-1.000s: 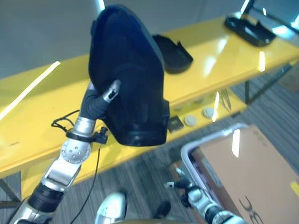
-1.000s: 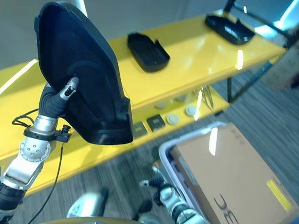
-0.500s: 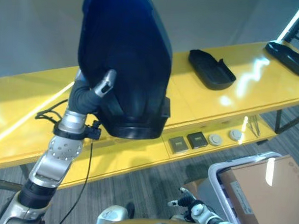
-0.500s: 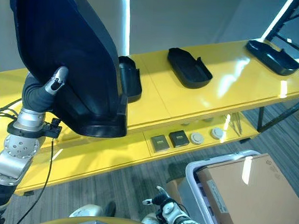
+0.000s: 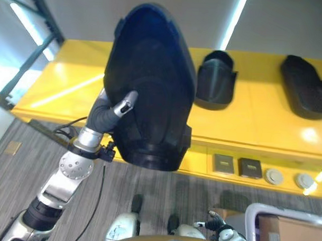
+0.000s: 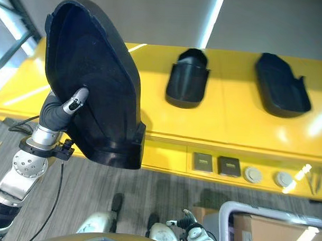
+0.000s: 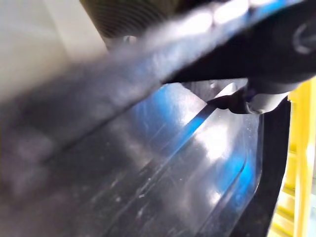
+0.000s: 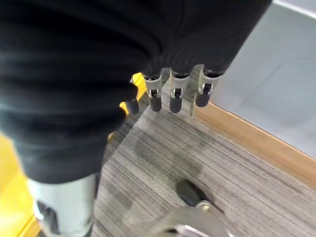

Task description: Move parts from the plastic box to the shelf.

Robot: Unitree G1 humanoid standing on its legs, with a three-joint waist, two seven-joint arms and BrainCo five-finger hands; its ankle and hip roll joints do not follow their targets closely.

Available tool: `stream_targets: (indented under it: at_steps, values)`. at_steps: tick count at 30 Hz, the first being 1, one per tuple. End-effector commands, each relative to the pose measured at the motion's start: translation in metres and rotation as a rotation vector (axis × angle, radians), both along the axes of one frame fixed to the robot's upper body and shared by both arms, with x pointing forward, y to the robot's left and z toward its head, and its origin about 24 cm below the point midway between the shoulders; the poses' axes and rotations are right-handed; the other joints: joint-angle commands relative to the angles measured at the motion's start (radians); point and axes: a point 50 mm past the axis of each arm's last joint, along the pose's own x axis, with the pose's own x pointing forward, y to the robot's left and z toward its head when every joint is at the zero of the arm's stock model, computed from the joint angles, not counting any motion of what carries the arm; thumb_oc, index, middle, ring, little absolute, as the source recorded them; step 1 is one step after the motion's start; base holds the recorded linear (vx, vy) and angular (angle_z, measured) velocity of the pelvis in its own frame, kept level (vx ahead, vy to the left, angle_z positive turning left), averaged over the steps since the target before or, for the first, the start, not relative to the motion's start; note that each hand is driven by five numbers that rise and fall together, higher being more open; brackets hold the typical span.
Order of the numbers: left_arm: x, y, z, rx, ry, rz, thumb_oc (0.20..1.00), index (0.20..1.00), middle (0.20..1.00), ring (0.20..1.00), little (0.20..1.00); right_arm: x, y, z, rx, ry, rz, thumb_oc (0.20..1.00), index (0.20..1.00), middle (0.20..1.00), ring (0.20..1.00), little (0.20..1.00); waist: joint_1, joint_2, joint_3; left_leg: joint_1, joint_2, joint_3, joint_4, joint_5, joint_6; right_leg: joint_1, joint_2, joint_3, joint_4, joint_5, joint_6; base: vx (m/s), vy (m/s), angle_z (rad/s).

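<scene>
A large black moulded part [image 5: 152, 72] is held upright in the air in front of the yellow shelf [image 5: 67, 80]. My left hand [image 5: 123, 104] is shut on it from below, the thumb lying on its hollow inner face. In the left wrist view the part's glossy inside [image 7: 173, 163] lies right past the hand. Two similar black parts [image 5: 215, 80] [image 5: 305, 94] lie on the shelf top to the right. My right hand [image 5: 216, 227] hangs low over the floor, its fingers [image 8: 170, 96] relaxed and holding nothing.
The shelf's lower ledge carries two small dark squares [image 5: 223, 163] [image 5: 250, 167] and two round discs [image 5: 274, 176] [image 5: 305, 181]. The grey plastic box [image 5: 253, 213] with a cardboard carton [image 5: 294, 236] in it shows at the bottom right. Grey carpet lies below.
The camera has swung left, so the shelf now faces me squarely and the box has slid to the lower right corner. The black part stays in my left hand.
</scene>
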Motion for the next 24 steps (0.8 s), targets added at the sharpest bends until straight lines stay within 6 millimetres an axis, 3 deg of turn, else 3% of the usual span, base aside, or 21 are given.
stream_targets:
  at_steps: [1, 4, 8, 9, 10, 11, 12, 13, 15, 16, 17, 18, 20, 22, 23, 24]
  values:
    - [-0.008, 0.009, 0.030, -0.098, -0.137, -0.015, 0.200, 0.200, 0.200, 0.200, 0.200, -0.016, 0.009, -0.008, 0.035, 0.045, -0.057, 1.000, 1.000, 1.000, 1.000, 1.000, -0.029, -0.027, -0.018, -0.029, 0.076, -0.045, 0.031, -0.007, -0.042, -0.006, -0.074, -0.032, -0.003, -0.028, 0.082, 0.08, 0.218, 0.58]
    - [-0.007, 0.014, 0.027, -0.091, -0.118, 0.022, 0.200, 0.200, 0.200, 0.200, 0.200, -0.022, 0.007, -0.009, 0.032, 0.058, -0.070, 1.000, 1.000, 1.000, 1.000, 1.000, -0.023, -0.022, -0.035, -0.030, 0.192, -0.075, -0.068, 0.091, -0.070, 0.009, -0.091, -0.039, 0.017, -0.050, 0.096, 0.13, 0.254, 0.65]
    - [-0.005, 0.023, 0.027, -0.071, -0.118, 0.071, 0.200, 0.200, 0.200, 0.200, 0.200, -0.022, 0.005, -0.009, 0.036, 0.062, -0.089, 1.000, 1.000, 1.000, 1.000, 1.000, 0.001, 0.000, -0.051, 0.000, 0.240, -0.169, -0.118, 0.123, -0.121, 0.019, -0.113, 0.006, 0.082, -0.078, 0.115, 0.15, 0.342, 0.06]
    - [-0.005, 0.024, 0.027, -0.066, -0.117, 0.076, 0.200, 0.200, 0.200, 0.200, 0.200, -0.022, 0.005, -0.009, 0.029, 0.066, -0.078, 1.000, 1.000, 1.000, 1.000, 1.000, 0.010, 0.000, -0.057, 0.008, 0.230, -0.202, -0.104, 0.106, -0.131, 0.025, -0.122, 0.018, 0.081, -0.076, 0.118, 0.16, 0.564, -0.57]
    - [-0.004, 0.024, 0.027, -0.057, -0.102, 0.058, 0.200, 0.200, 0.200, 0.200, 0.200, -0.027, 0.004, -0.010, 0.005, 0.095, -0.033, 1.000, 1.000, 1.000, 1.000, 1.000, 0.006, -0.011, -0.069, -0.001, 0.186, -0.201, -0.013, 0.017, -0.131, 0.071, -0.173, 0.014, 0.062, -0.050, 0.147, 0.12, 0.460, -0.38]
    - [-0.004, 0.024, 0.027, -0.056, -0.103, 0.057, 0.200, 0.200, 0.200, 0.200, 0.200, -0.027, 0.004, -0.010, 0.005, 0.094, -0.033, 1.000, 1.000, 1.000, 1.000, 1.000, 0.004, -0.012, -0.070, -0.006, 0.180, -0.203, -0.007, 0.018, -0.128, 0.071, -0.176, 0.012, 0.056, -0.043, 0.150, 0.14, 0.621, -0.07]
    - [0.000, 0.020, 0.023, -0.035, -0.065, 0.023, 0.200, 0.200, 0.200, 0.200, 0.200, -0.029, 0.002, -0.010, -0.012, 0.106, -0.030, 1.000, 1.000, 1.000, 1.000, 1.000, -0.002, -0.024, -0.086, -0.004, 0.146, -0.169, 0.026, -0.039, -0.122, 0.097, -0.223, 0.004, 0.030, 0.005, 0.177, 0.05, 0.307, 0.34]
    - [0.001, 0.019, 0.023, -0.034, -0.065, 0.021, 0.200, 0.200, 0.200, 0.200, 0.200, -0.029, 0.002, -0.010, -0.011, 0.106, -0.031, 1.000, 1.000, 1.000, 1.000, 1.000, 0.001, -0.028, -0.085, -0.005, 0.140, -0.166, 0.034, -0.044, -0.118, 0.102, -0.229, 0.005, 0.023, 0.009, 0.181, 0.10, 0.488, 0.27]
    - [0.003, 0.018, 0.025, 0.001, -0.066, 0.002, 0.200, 0.200, 0.200, 0.200, 0.200, -0.022, 0.000, -0.008, -0.020, 0.066, -0.096, 1.000, 1.000, 1.000, 1.000, 1.000, -0.018, -0.043, -0.098, 0.006, 0.078, -0.129, 0.057, -0.096, -0.090, 0.088, -0.315, 0.022, 0.025, 0.195, 0.215, 0.06, 0.483, 0.00]
    - [0.005, 0.019, 0.027, -0.002, -0.068, -0.003, 0.200, 0.200, 0.200, 0.200, 0.200, -0.018, 0.002, -0.007, -0.013, 0.046, -0.127, 1.000, 1.000, 1.000, 1.000, 1.000, -0.022, -0.045, -0.097, 0.014, 0.059, -0.098, 0.060, -0.105, -0.075, 0.066, -0.343, 0.015, 0.028, 0.241, 0.212, -0.01, 0.553, -0.07]
    - [0.007, 0.021, 0.028, -0.009, -0.065, 0.002, 0.200, 0.200, 0.200, 0.200, 0.200, -0.013, 0.005, -0.006, -0.004, 0.024, -0.152, 1.000, 1.000, 1.000, 1.000, 1.000, -0.023, -0.037, -0.094, 0.029, 0.056, -0.061, 0.053, -0.112, -0.064, 0.037, -0.361, -0.009, 0.042, 0.247, 0.206, -0.04, 0.526, -0.41]
    - [0.008, 0.021, 0.030, 0.005, -0.071, 0.011, 0.200, 0.200, 0.200, 0.200, 0.200, -0.011, 0.010, -0.007, 0.001, 0.023, -0.139, 1.000, 1.000, 1.000, 1.000, 1.000, -0.016, -0.030, -0.089, 0.040, 0.054, -0.027, 0.051, -0.117, -0.053, 0.015, -0.361, -0.040, 0.071, 0.222, 0.195, -0.04, 0.517, -0.93]
    - [0.014, 0.021, 0.030, 0.048, -0.083, 0.032, 0.200, 0.200, 0.200, 0.200, 0.200, -0.004, 0.022, -0.006, 0.014, 0.005, -0.069, 1.000, 1.000, 1.000, 1.000, 1.000, -0.039, -0.021, -0.084, 0.061, 0.035, -0.018, 0.022, -0.098, -0.031, -0.040, -0.228, 0.039, 0.122, 0.111, 0.173, 0.00, 0.437, -0.87]
    - [0.021, 0.019, 0.026, 0.017, -0.054, 0.023, 0.200, 0.200, 0.200, 0.200, 0.200, -0.007, 0.031, -0.008, 0.037, 0.003, -0.042, 1.000, 1.000, 1.000, 1.000, 1.000, -0.068, -0.023, -0.086, 0.076, 0.007, -0.020, -0.012, -0.076, -0.014, -0.070, -0.118, 0.111, 0.116, 0.043, 0.158, 0.03, 0.328, -0.32]
    - [0.026, 0.023, 0.021, 0.007, -0.027, 0.062, 0.200, 0.200, 0.200, 0.200, 0.200, -0.010, 0.035, -0.009, 0.050, 0.000, -0.035, 1.000, 1.000, 1.000, 1.000, 1.000, -0.074, -0.030, -0.088, 0.087, -0.009, -0.003, -0.034, -0.067, -0.006, -0.062, -0.092, 0.090, 0.085, 0.033, 0.134, 0.02, 0.201, 0.05]
    - [0.026, 0.023, 0.021, 0.007, -0.026, 0.063, 0.200, 0.200, 0.200, 0.200, 0.200, -0.010, 0.035, -0.009, 0.050, 0.000, -0.035, 1.000, 1.000, 1.000, 1.000, 1.000, -0.074, -0.030, -0.088, 0.090, -0.009, -0.003, -0.036, -0.066, -0.005, -0.058, -0.092, 0.089, 0.081, 0.034, 0.134, 0.01, 0.110, 0.13]
